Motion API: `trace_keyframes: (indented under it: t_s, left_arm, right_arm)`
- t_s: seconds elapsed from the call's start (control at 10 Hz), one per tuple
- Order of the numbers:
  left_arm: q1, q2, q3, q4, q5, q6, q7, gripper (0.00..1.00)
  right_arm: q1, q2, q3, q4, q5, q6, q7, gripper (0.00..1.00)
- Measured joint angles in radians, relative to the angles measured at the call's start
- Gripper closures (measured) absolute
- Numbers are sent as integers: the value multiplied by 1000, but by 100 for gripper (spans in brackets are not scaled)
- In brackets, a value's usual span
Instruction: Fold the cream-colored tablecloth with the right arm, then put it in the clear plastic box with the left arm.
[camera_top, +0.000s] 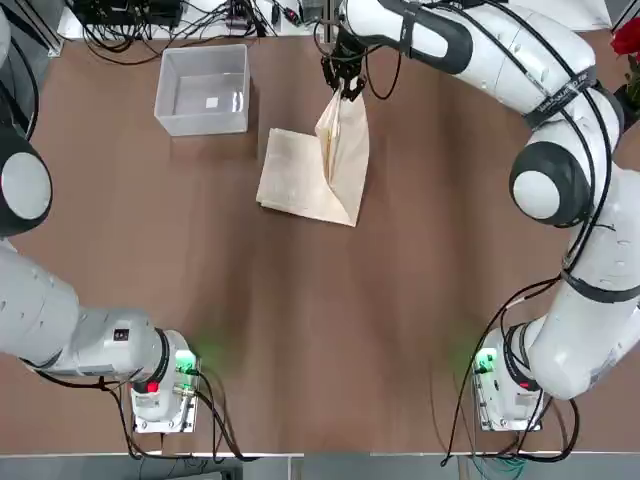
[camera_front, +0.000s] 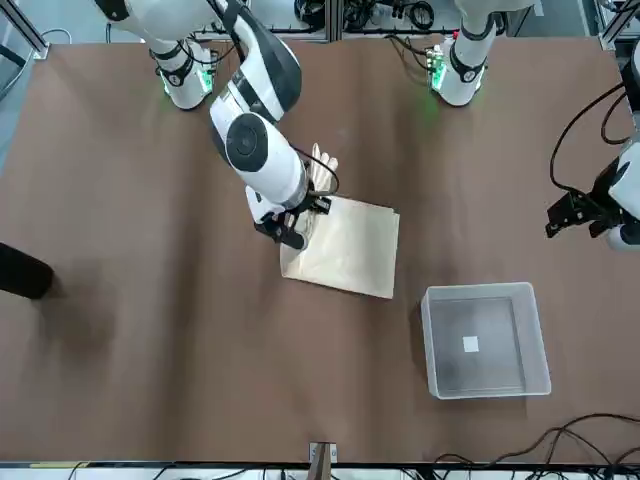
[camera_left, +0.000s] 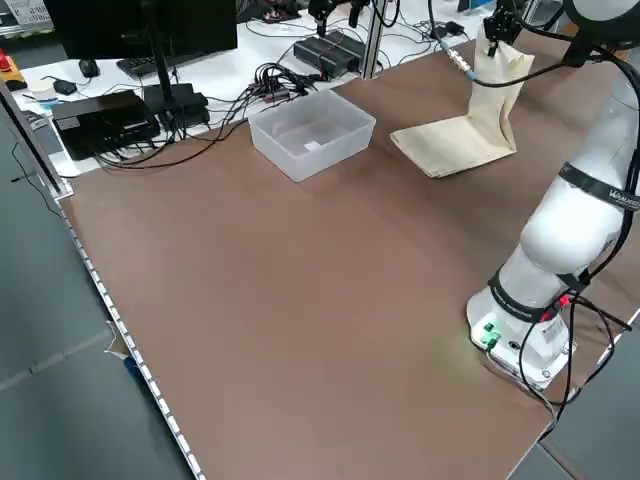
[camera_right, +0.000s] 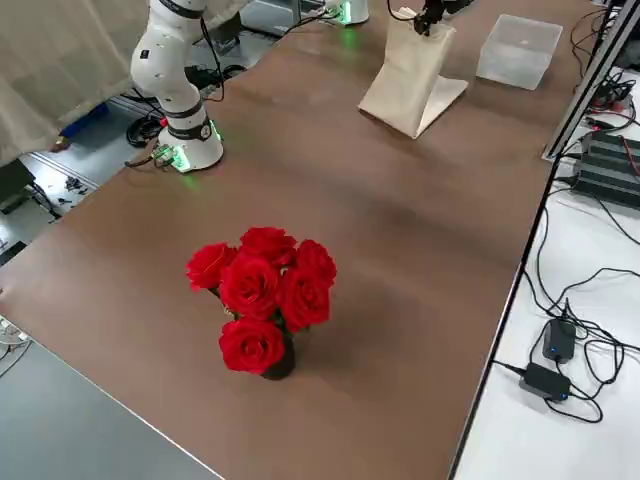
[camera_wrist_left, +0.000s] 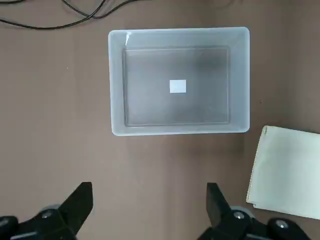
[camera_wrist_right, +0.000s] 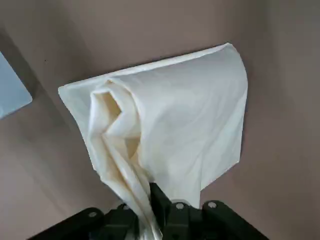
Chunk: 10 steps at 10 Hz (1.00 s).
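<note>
At the left of the surface, you have the left gripper hanging above it, released, its two fingers well apart. The base of that arm stands by the near edge, left of the middle, with a green light on it.

Next along, the clear plastic box sits upright by the far edge, left of the middle, with a small white label on its floor. Beyond that edge you can see black cables in a tangle.

Just beside the box, to its right but apart from it, is your cream-colored tablecloth, near the far edge. Its lower part lies on the surface, doubled over, while a gathered end rises in creases. The right gripper is clenched on that gathered end, holding it up off the surface.

Farther right, the right arm's base stands by the near edge, also lit green. Toward the right edge, red roses stand in a dark vase.
</note>
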<state>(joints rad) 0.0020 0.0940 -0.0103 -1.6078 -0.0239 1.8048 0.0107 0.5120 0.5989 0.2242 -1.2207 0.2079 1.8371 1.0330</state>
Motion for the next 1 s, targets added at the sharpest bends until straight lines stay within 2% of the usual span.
trace_keyframes:
  t_s: [0.4, 1.0]
  left_arm:
    - [0, 0, 0, 0, 0, 0, 0, 0]
    - [0, 1, 0, 0, 0, 0, 0, 0]
  right_arm:
    - [-10, 20, -16, 24, -13, -7, -14, 92]
    - [51, 24, -13, 25, -14, -3, 1, 92]
